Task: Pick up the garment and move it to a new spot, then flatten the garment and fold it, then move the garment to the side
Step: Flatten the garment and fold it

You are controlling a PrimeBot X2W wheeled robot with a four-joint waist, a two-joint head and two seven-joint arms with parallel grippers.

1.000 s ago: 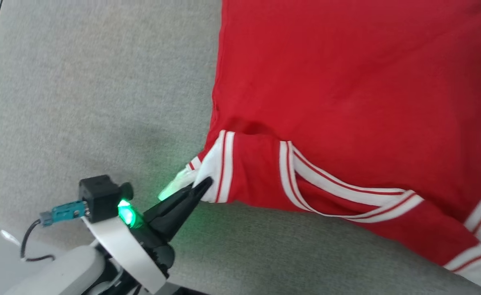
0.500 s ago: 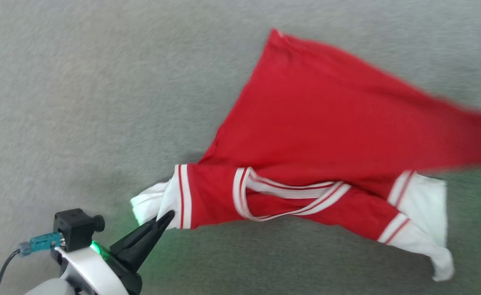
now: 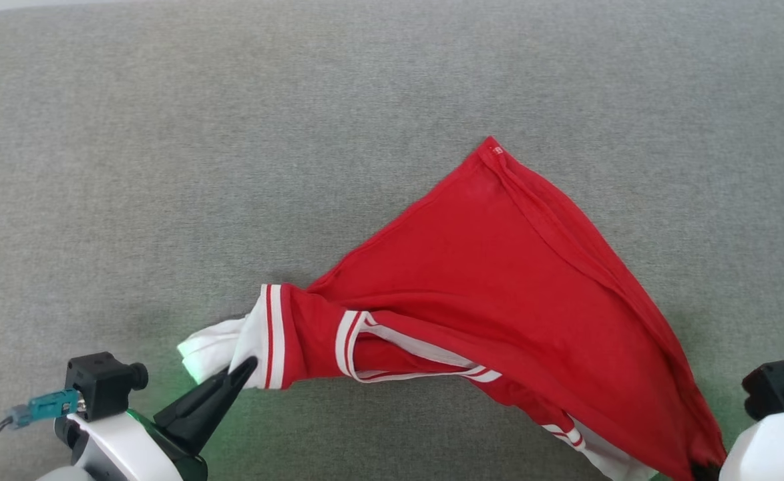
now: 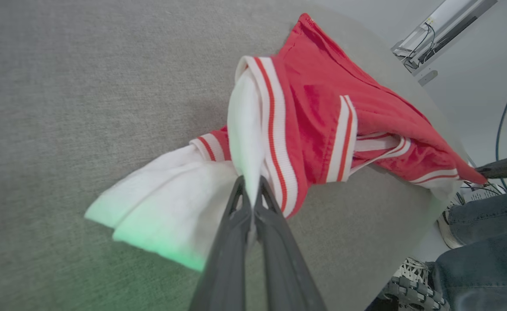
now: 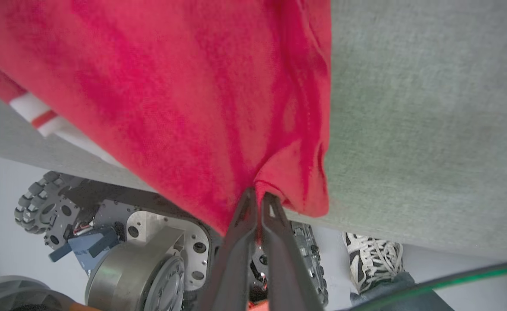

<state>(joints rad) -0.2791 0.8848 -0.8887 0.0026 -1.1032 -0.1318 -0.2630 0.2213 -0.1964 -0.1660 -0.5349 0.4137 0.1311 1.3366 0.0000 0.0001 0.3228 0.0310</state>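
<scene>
The garment [image 3: 499, 280] is a red jersey T-shirt with white sleeves and striped trim, stretched between my two grippers over the grey table [image 3: 232, 133]. My left gripper [image 3: 245, 366] at the lower left is shut on its white sleeve [image 4: 245, 142]. At the lower right corner, my right gripper [image 3: 702, 467] is shut on a bunched red edge of the garment [image 5: 236, 108]. One corner of the garment [image 3: 492, 147] points toward the far side. The printed side is hidden.
Grey cloth covers the table all around the garment. In the right wrist view the table's near edge [image 5: 365, 229] shows, with my wheeled base [image 5: 150, 255] and a person's shoe [image 5: 372, 255] below. A person's legs in jeans [image 4: 482, 259] stand beside the table.
The head camera has pulled back and shifted. The garment has swung from spread wide to a hanging triangle held at both ends; the right gripper has come into the lower right corner.
</scene>
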